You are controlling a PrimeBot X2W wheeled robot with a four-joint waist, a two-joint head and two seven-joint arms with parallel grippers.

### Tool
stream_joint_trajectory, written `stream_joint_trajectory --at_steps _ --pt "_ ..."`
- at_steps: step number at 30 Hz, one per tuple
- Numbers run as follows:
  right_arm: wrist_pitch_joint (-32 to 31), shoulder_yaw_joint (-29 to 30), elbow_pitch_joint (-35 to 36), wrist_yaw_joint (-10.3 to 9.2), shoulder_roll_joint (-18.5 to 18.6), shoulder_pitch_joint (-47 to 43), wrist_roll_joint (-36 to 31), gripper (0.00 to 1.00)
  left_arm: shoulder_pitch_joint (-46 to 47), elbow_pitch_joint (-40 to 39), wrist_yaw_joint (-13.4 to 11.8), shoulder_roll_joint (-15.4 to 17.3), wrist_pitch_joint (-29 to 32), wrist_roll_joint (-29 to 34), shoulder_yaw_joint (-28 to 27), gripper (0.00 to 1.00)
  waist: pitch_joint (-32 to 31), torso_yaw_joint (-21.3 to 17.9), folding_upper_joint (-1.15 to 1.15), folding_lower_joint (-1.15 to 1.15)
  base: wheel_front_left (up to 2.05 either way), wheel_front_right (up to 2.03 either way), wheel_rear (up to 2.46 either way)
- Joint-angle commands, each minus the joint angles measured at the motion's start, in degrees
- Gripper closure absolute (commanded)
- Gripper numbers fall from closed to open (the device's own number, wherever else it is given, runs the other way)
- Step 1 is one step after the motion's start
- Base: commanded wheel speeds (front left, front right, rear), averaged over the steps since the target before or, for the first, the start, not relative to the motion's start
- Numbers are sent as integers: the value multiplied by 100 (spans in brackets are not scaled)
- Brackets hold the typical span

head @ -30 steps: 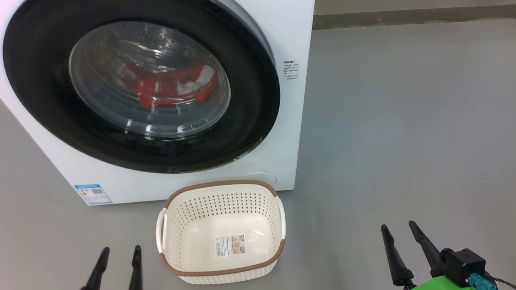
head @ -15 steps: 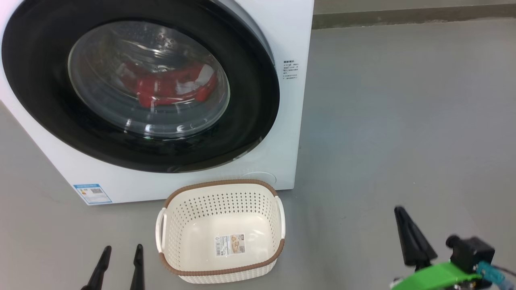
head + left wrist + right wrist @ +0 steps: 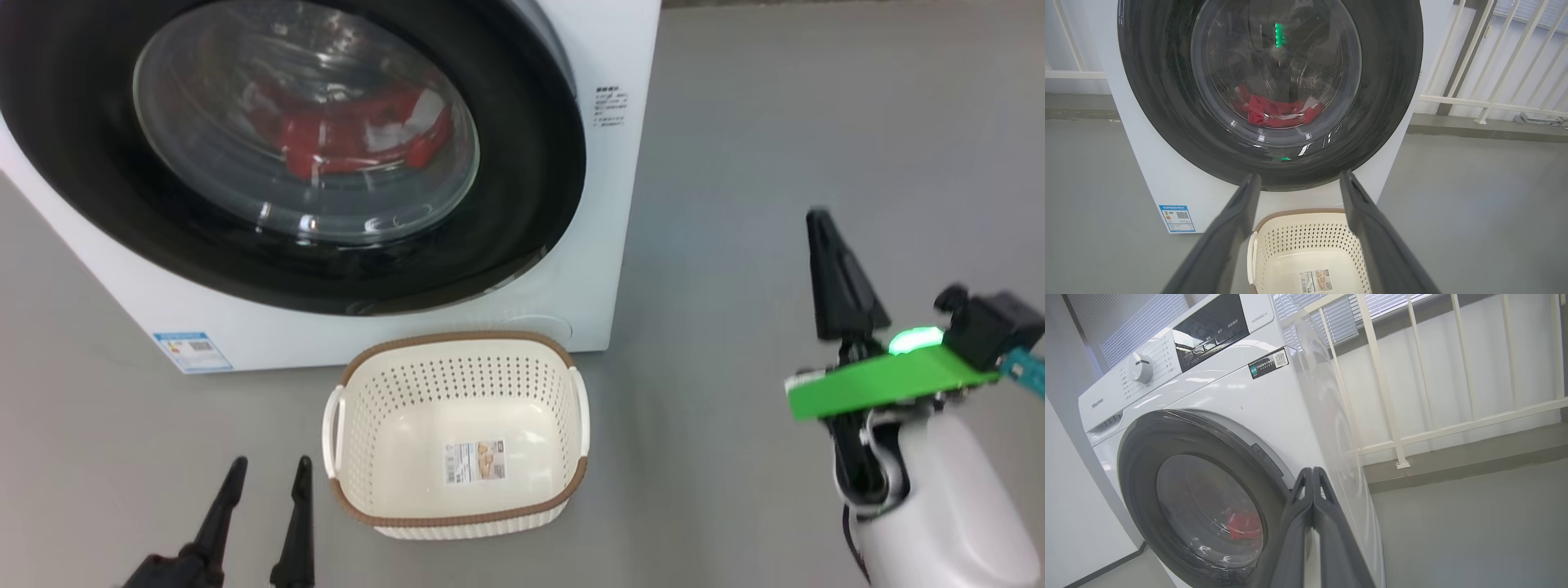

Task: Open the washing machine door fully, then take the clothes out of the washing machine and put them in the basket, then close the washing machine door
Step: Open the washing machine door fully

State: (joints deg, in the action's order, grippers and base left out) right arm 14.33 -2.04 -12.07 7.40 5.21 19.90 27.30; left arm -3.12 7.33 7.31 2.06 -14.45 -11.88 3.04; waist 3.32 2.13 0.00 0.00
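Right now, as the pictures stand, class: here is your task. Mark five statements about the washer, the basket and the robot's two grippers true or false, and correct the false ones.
1. The washing machine door is shut. True.
2. The clothes lie in the basket. False: they are inside the washing machine, behind the door's glass; the basket has no clothes in it.
3. The right gripper is shut, fingers together. True.
4. The left gripper grips the basket's handle. False: it is open and apart from the basket.
5. The basket stands on the floor before the washing machine. True.
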Motion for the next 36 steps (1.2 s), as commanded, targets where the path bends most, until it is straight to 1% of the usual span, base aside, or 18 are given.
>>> stream_joint_trajectory --at_steps 1,6,7,8,9,10,16,19,21,25,29,34,36 --pt "67 -168 85 9 5 450 96 100 298 -189 17 98 -55 -43 -147 0 211 140 0 0 0 0 0" --pt "67 -139 -120 9 37 1175 284 100 480 -234 17 122 -55 -86 -82 0 485 288 0 0 0 0 0" --pt "67 -164 -191 9 54 1315 359 100 524 -237 17 127 -55 -97 -61 0 538 323 0 0 0 0 0" --pt "67 -278 -351 9 92 1599 632 100 606 -239 17 134 -55 -119 -40 0 640 383 0 0 0 0 0" --pt "67 -307 -449 9 129 1738 761 100 646 -240 17 134 -55 -131 -37 0 689 410 0 0 0 0 0" --pt "67 -307 -449 9 129 1738 761 100 646 -240 17 134 -55 -131 -37 0 689 410 0 0 0 0 0" --pt "67 -843 -1131 9 480 2554 1232 100 871 -233 17 158 -55 -200 58 0 988 585 0 0 0 0 0" --pt "67 -1194 -1543 9 633 2923 1663 100 972 -228 17 159 -55 -233 99 0 1121 669 0 0 0 0 0" --pt "27 -1448 -1795 9 722 3162 2100 100 1033 -225 17 159 -55 -253 134 0 1206 722 0 0 0 0 0" --pt "-408 -1892 -2046 9 922 3623 3067 100 1162 -229 17 160 -55 -290 194 0 1406 806 0 0 0 0 0" --pt "-1052 -2195 -1914 9 1172 4028 4094 100 1321 -211 17 158 -55 -376 261 0 1647 884 0 0 0 0 0" --pt "-1705 -2409 -1862 9 1511 4491 4925 100 1555 -231 17 151 -55 -484 355 0 1924 996 0 0 0 0 0" --pt "-1987 -2436 -1839 9 1575 4633 5265 100 1619 -224 17 150 -55 -505 399 0 2008 1036 0 0 0 0 0"
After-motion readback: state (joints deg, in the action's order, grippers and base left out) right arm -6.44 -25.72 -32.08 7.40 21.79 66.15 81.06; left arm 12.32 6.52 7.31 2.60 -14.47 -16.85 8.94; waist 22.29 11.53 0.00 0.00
